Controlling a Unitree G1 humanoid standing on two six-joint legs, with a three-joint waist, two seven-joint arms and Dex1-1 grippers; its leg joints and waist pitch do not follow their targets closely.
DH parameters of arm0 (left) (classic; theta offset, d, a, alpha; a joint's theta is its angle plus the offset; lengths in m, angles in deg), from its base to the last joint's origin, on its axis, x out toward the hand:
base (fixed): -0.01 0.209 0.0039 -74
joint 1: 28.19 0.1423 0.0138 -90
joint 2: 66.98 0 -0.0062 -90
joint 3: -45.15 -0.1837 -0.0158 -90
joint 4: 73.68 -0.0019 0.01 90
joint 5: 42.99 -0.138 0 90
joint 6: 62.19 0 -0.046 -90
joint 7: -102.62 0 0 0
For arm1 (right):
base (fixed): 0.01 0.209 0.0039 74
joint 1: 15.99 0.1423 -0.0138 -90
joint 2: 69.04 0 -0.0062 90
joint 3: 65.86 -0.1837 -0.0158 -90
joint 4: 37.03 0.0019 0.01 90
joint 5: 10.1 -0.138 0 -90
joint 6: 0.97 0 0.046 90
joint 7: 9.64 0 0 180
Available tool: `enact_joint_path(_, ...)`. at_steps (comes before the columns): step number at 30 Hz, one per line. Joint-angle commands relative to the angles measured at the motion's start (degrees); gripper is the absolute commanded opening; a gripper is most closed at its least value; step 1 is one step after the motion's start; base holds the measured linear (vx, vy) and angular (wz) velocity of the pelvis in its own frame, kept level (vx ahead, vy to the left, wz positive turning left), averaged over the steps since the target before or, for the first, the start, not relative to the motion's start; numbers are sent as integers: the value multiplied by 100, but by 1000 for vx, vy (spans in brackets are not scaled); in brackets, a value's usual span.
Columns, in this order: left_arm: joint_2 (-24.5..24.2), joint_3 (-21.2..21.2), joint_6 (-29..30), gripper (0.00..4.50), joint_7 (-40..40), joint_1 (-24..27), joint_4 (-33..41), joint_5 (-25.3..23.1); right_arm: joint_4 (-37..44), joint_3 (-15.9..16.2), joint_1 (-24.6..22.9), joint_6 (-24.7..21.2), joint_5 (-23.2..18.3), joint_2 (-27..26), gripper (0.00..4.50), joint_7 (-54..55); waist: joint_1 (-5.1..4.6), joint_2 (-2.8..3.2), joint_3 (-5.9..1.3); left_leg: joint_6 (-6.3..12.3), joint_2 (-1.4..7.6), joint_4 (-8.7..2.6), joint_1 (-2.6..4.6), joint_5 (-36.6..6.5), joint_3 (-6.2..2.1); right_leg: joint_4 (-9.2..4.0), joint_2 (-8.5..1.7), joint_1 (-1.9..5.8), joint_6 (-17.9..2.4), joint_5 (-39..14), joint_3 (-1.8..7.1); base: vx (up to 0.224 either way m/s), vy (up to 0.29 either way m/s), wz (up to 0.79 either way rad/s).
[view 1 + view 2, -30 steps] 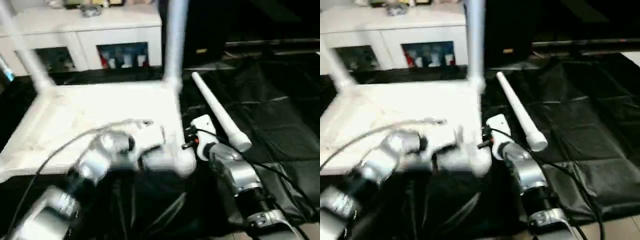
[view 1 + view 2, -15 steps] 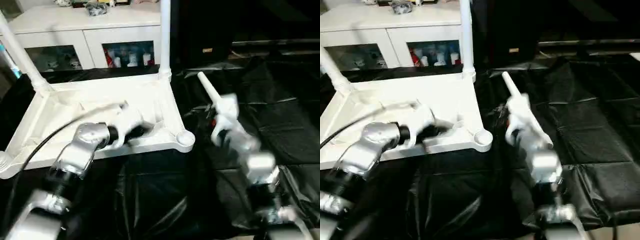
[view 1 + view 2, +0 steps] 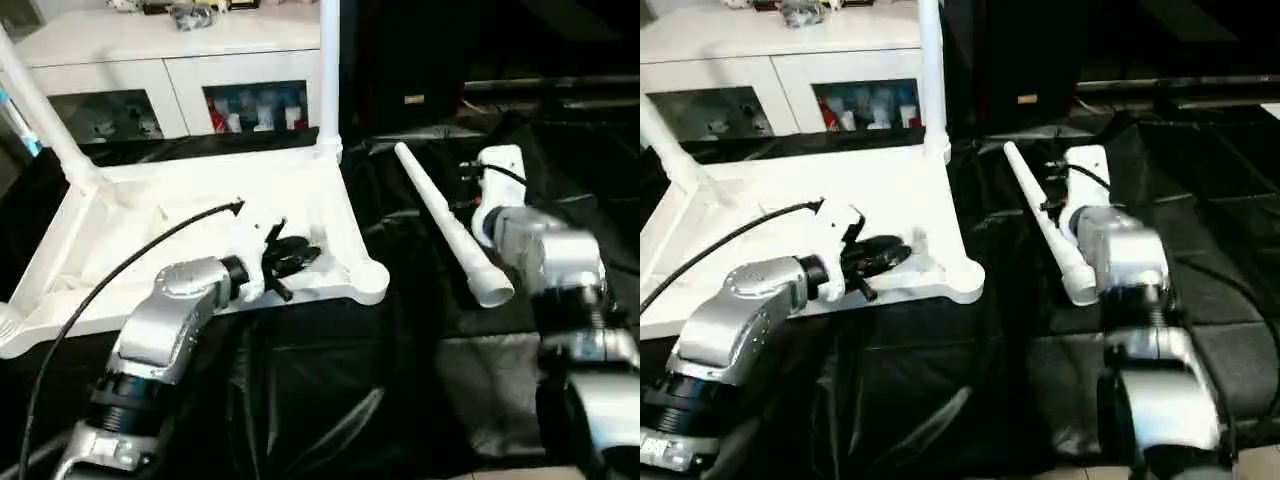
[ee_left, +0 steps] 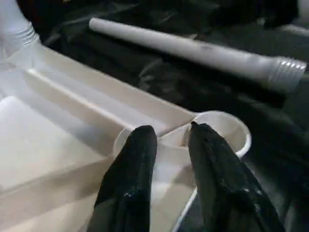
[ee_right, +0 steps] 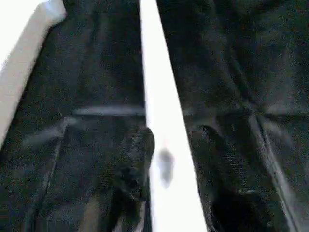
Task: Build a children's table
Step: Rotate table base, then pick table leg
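The children's table lies upside down on the black cloth, its ribbed underside (image 3: 180,215) facing up. Two white legs stand in its far corners, one (image 3: 329,70) at the middle back and one (image 3: 45,115) at the left. A loose white leg (image 3: 445,225) lies on the cloth to the right of the top. My left gripper (image 3: 297,255) hovers open just inside the near right corner socket (image 4: 219,133), with its black fingers (image 4: 137,159) a little apart. My right gripper (image 5: 171,133) is over the loose leg (image 5: 164,121), one finger on each side of it.
A white cabinet (image 3: 180,55) with glass doors stands behind the table top. Crumpled black cloth (image 3: 580,140) covers the big table to the right and front. A black cable (image 3: 120,270) runs along my left forearm.
My left gripper has opened from shut. My right arm swung from the table's near corner out over the loose leg. My left gripper rose and drew back a little from the near right corner socket. The camera also moved.
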Motion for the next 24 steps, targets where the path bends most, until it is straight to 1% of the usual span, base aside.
enact_joint_path(1, 7, -4, 145, 188, 85, 31, 116, 56, -155, -81, 196, -158, -80, 58, 185, -21, 34, -115, -423, 79, 242, -354, 136, -1414, -136, -428, -269, 220, -1159, -1875, 207, 0, 0, 0)
enact_joint_path(2, 47, -27, 242, 199, 119, 33, 196, 88, -310, -92, 295, -231, -112, 89, 197, -52, 15, -120, -432, 66, 243, -353, 139, -1426, -142, -407, -263, 227, -1176, -1849, 202, 0, 0, 0)
enact_joint_path(3, 70, -87, 351, 206, 129, 35, 293, 122, -498, -95, 405, -322, -131, 125, 205, -88, 20, -126, -426, 71, 242, -349, 135, -1442, -136, -420, -261, 224, -1178, -1840, 201, 0, 0, 0)
enact_joint_path(5, 72, -142, 390, 213, 78, 29, 334, 150, -617, -73, 461, -395, -114, 154, 211, -115, 19, -127, -432, 85, 241, -342, 125, -1406, -137, -412, -265, 232, -1186, -1804, 201, 0, 0, 0)
enact_joint_path(6, 72, -179, 426, 232, 35, 35, 384, 172, -699, -56, 501, -450, -95, 175, 229, -131, 19, -124, -426, 93, 239, -341, 128, -1411, -134, -416, -264, 225, -1196, -1805, 201, 0, 0, 0)
enact_joint_path(7, 74, -220, 471, 243, -22, 33, 446, 206, -800, -46, 552, -461, -73, 202, 240, -139, 23, -102, -429, 86, 238, -336, 130, -1405, -136, -411, -266, 230, -1203, -1792, 201, 0, 0, 0)
enact_joint_path(8, 85, -245, 531, 250, -57, 25, 497, 232, -929, -51, 621, -438, -58, 230, 247, -146, 23, -122, -428, 87, 233, -331, 124, -1393, -128, -418, -268, 230, -1211, -1785, 202, 0, 0, 0)
enact_joint_path(9, 87, -261, 537, 255, -66, 23, 509, 229, -995, -54, 657, -434, -51, 246, 252, -148, 18, -107, -434, 78, 235, -329, 126, -1389, -133, -415, -265, 234, -1223, -1768, 197, 0, 0, 0)
enact_joint_path(12, 65, -318, 549, 288, -93, 11, 519, 227, -1145, -16, 731, -486, -41, 289, 283, -215, 16, -127, -429, 101, 231, -327, 119, -1405, -129, -420, -258, 236, -1214, -1796, 191, 0, 0, 0)
enact_joint_path(14, 45, -359, 572, 300, -118, 5, 535, 231, -1244, 20, 779, -521, -34, 315, 296, -275, 13, -126, -428, 96, 236, -330, 121, -1438, -137, -414, -255, 237, -1203, -1847, 186, 0, 0, 0)
enact_joint_path(15, 31, -402, 563, 320, -133, 7, 560, 207, -1367, 203, 833, -648, 79, 355, 317, -400, 8, -144, -426, 92, 238, -330, 119, -1449, -132, -424, -258, 234, -1187, -1870, 188, 0, 0, 0)
enact_joint_path(16, 18, -432, 566, 320, -136, 14, 592, 194, -1471, 338, 880, -740, 164, 384, 317, -490, 5, -139, -430, 86, 233, -324, 120, -1444, -140, -408, -252, 238, -1209, -1872, 180, 0, 0, 0)
enact_joint_path(17, 10, -446, 575, 336, -138, 18, 610, 196, -1527, 388, 900, -774, 180, 397, 331, -583, 4, -145, -427, 92, 234, -323, 115, -1439, -134, -412, -256, 239, -1229, -1864, 183, 0, 0, 0)
enact_joint_path(18, 0, -464, 582, 341, -139, 22, 629, 194, -1607, 442, 925, -823, 194, 415, 332, -691, 7, -152, -428, 102, 240, -317, 109, -1422, -134, -406, -263, 244, -1241, -1853, 187, 0, 0, 0)
enact_joint_path(19, -14, -483, 581, 341, -130, 23, 647, 184, -1739, 466, 966, -877, 192, 434, 332, -792, 14, -149, -423, 109, 242, -320, 111, -1435, -134, -410, -264, 242, -1239, -1872, 184, 0, 0, 0)
enact_joint_path(20, -17, -487, 583, 350, -127, 23, 653, 182, -1780, 464, 979, -882, 186, 438, 332, -814, 18, -142, -427, 116, 250, -315, 118, -1417, -131, -410, -269, 238, -1248, -1840, 192, 0, 0, 0)
enact_joint_path(21, -22, -500, 572, 371, -106, 26, 661, 160, -2040, 470, 1009, -875, 158, 465, 316, -1048, 24, -182, -431, 135, 248, -308, 113, -1369, -128, -398, -269, 245, -1265, -1818, 191, 0, 0, 0)
enact_joint_path(22, -21, -501, 572, 371, -105, 26, 662, 159, -2071, 467, 1010, -865, 156, 467, 316, -1066, 29, -163, -433, 137, 254, -309, 118, -1370, -129, -397, -275, 243, -1282, -1812, 190, 0, 0, 0)
enact_joint_path(23, -20, -504, 571, 378, -102, 29, 665, 157, -2175, 458, 1012, -831, 152, 472, 306, -1126, 29, -176, -432, 147, 257, -304, 112, -1339, -124, -394, -272, 242, -1294, -1784, 191, 0, 0, 0)
enact_joint_path(24, -18, -507, 569, 386, -100, 30, 666, 157, -2259, 449, 1013, -801, 149, 476, 294, -1170, 29, -173, -434, 148, 258, -304, 108, -1314, -123, -390, -267, 245, -1307, -1750, 188, 0, 0, 0)
